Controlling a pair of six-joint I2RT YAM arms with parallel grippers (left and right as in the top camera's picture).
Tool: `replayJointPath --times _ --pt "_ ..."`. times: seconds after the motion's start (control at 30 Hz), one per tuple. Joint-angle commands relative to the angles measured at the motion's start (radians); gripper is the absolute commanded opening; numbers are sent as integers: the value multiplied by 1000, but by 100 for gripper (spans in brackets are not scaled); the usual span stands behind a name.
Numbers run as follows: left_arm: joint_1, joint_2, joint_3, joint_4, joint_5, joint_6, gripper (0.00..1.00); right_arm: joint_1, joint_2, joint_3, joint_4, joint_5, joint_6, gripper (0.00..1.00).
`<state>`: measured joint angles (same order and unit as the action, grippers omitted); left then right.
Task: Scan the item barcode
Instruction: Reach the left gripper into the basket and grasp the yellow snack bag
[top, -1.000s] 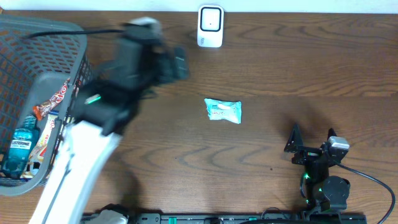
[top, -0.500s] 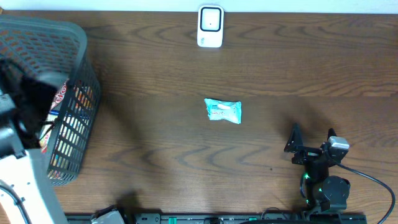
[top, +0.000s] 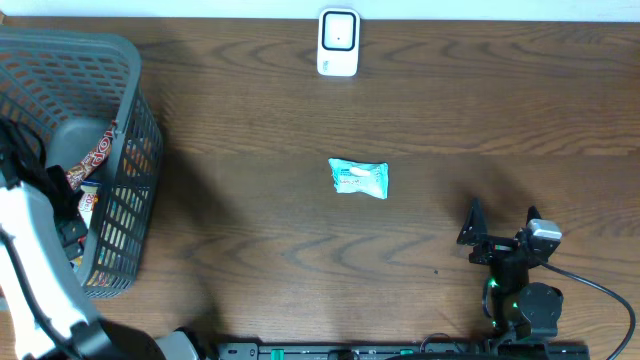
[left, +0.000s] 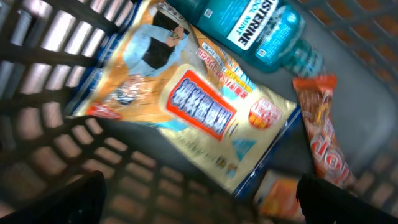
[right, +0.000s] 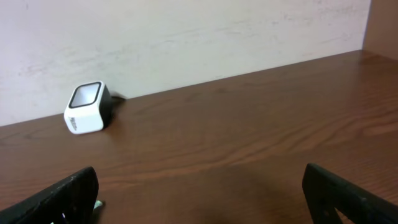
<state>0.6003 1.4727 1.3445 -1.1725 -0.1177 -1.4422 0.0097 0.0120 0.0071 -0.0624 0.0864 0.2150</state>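
A white barcode scanner (top: 338, 42) stands at the table's far edge; the right wrist view shows the scanner (right: 87, 115) at the left, facing the table. A teal packet (top: 358, 179) lies flat mid-table. My left arm (top: 35, 250) reaches down into the grey basket (top: 120, 60). There my left gripper (left: 199, 202) hangs open over a yellow snack bag (left: 199, 109), with a teal Listerine bottle (left: 261, 31) and a red-orange wrapper (left: 323, 130) beside it. My right gripper (top: 502, 215) rests open near the front right, holding nothing.
An orange pack (left: 283, 196) lies low in the basket by the right finger. The basket's mesh wall (left: 56, 74) fills the left of the left wrist view. A black cable (top: 590, 285) runs from the right arm's base. A pale wall (right: 186, 37) backs the table.
My left arm has swung from over the table, left of the scanner, back to the basket and dipped into it. The packet, scanner and right arm have not moved.
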Motion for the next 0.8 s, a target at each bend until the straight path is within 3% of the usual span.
replayJointPath --times 0.0,0.7,0.77 --pt "0 72 -6 7 4 -113 98 -4 -5 -2 -2 9 -14 99" --pt "2 430 -60 26 -3 -142 99 -4 -5 -2 -2 9 -14 99" --pt "2 436 -97 47 -39 -142 68 -4 -5 -2 -2 9 -14 99"
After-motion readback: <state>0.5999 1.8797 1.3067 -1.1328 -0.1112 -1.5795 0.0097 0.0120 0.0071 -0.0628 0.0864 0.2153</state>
